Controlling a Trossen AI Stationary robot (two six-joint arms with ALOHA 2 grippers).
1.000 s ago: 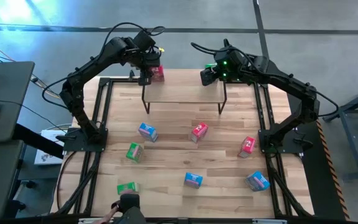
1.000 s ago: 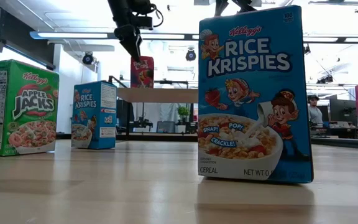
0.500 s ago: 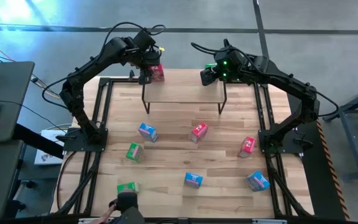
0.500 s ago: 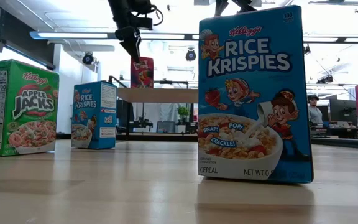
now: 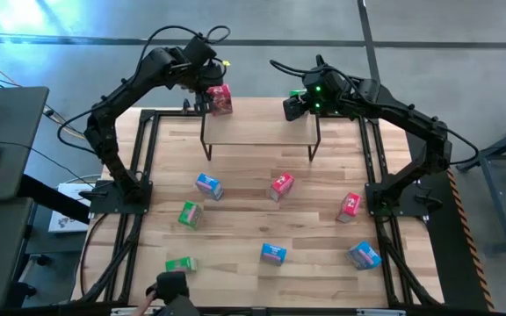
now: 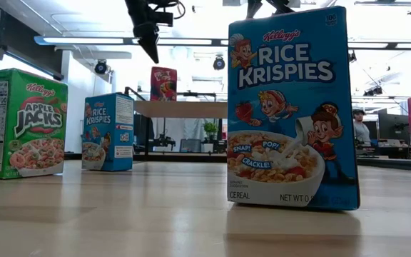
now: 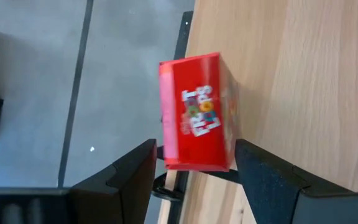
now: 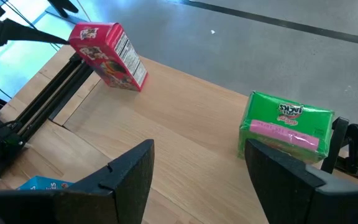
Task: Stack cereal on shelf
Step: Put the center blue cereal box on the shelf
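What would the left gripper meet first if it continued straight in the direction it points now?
Most likely the red cereal box standing on the shelf. The left gripper is open, and the box lies directly ahead between its fingers. How far ahead it is remains unclear.

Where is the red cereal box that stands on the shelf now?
In the high view, the red cereal box stands upright at the left end of the shelf, just beside the open left gripper, which hovers above without touching it.

Grey floor (image 5: 60, 17) surrounds the wooden table (image 5: 262, 219); ceiling light strips (image 6: 84, 41) glow overhead.
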